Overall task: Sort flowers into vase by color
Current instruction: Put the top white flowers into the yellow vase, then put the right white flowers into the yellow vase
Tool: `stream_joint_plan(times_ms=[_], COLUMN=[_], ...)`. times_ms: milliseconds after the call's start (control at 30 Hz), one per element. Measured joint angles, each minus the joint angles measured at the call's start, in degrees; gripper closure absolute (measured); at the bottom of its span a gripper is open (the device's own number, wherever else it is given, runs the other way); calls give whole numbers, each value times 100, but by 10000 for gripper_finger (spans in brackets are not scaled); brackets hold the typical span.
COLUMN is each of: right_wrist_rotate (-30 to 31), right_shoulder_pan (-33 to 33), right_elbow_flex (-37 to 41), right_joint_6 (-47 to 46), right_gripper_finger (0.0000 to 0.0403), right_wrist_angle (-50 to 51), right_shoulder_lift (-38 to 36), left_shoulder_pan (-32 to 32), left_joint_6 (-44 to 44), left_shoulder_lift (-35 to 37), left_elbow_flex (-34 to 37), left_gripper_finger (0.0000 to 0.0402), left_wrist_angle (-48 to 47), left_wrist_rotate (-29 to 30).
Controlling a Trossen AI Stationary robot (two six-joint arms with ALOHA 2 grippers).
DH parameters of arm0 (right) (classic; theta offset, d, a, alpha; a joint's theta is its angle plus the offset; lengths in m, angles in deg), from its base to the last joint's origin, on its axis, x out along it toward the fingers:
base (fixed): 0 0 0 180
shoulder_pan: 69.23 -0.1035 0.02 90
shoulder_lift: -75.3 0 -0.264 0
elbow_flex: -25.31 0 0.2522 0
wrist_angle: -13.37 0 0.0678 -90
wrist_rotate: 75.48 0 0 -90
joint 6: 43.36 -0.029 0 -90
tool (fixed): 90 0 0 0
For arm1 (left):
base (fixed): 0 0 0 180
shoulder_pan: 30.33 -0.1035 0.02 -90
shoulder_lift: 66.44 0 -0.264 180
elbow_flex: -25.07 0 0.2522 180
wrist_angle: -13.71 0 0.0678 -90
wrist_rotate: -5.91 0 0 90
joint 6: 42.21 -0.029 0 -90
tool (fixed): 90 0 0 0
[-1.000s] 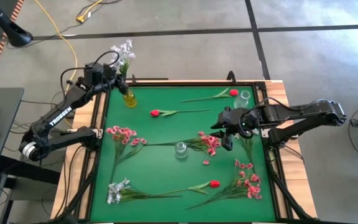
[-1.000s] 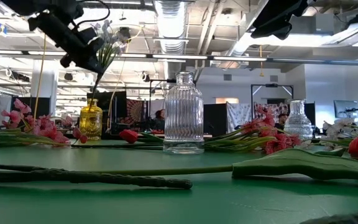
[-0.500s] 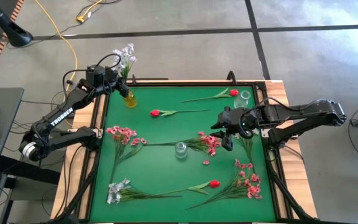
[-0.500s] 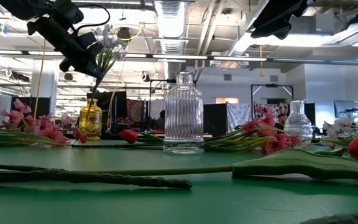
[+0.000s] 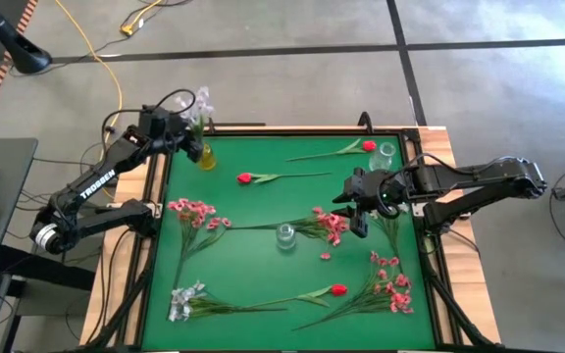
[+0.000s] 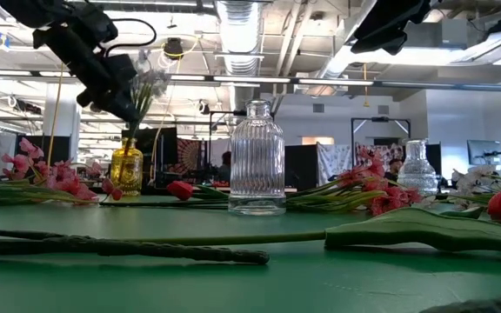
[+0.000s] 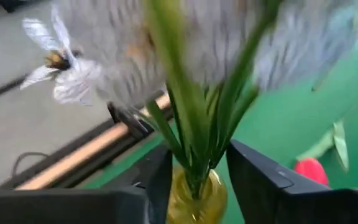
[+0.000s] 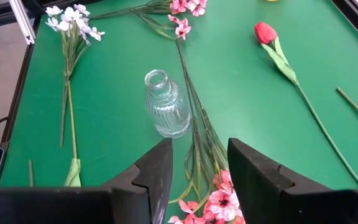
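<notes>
While over yellow vase: left hand spread around whitish flower stems.
Right hand: spread, near clear vase, empty.

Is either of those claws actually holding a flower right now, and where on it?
Neither. The left gripper has its fingers apart around the whitish flower's stems, which stand in the yellow vase. The right gripper hangs open and empty over the mat.

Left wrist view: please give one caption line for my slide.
Open left gripper around the stems of the whitish-lavender flower standing in the yellow vase.
</notes>
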Motion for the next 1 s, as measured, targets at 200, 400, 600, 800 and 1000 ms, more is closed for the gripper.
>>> stream_joint_plan(times_ms=[200,400,600,800,1000], right_wrist_rotate=[-1,0,0,-2,-11], right_shoulder_pan=[34,127,192,190,190], right_elbow_flex=[0,0,0,0,0], right_joint_6=[115,116,118,116,114], right_gripper_finger=[223,223,223,223,223], right_wrist_angle=[0,-1,-2,-4,-13], right_shoulder_lift=[-1,-1,-1,-1,-1], left_shoulder_pan=[120,370,738,1235,2032], left_joint_6=[-78,-259,-30,314,588], left_shoulder_lift=[-2,0,0,2,0], left_elbow_flex=[-234,-876,-1343,-1531,-1552], left_gripper_finger=[198,174,173,173,173], left_wrist_angle=[-894,-2122,-3236,-3742,-3843], left_wrist_rotate=[-199,-103,-34,-898,-1659])
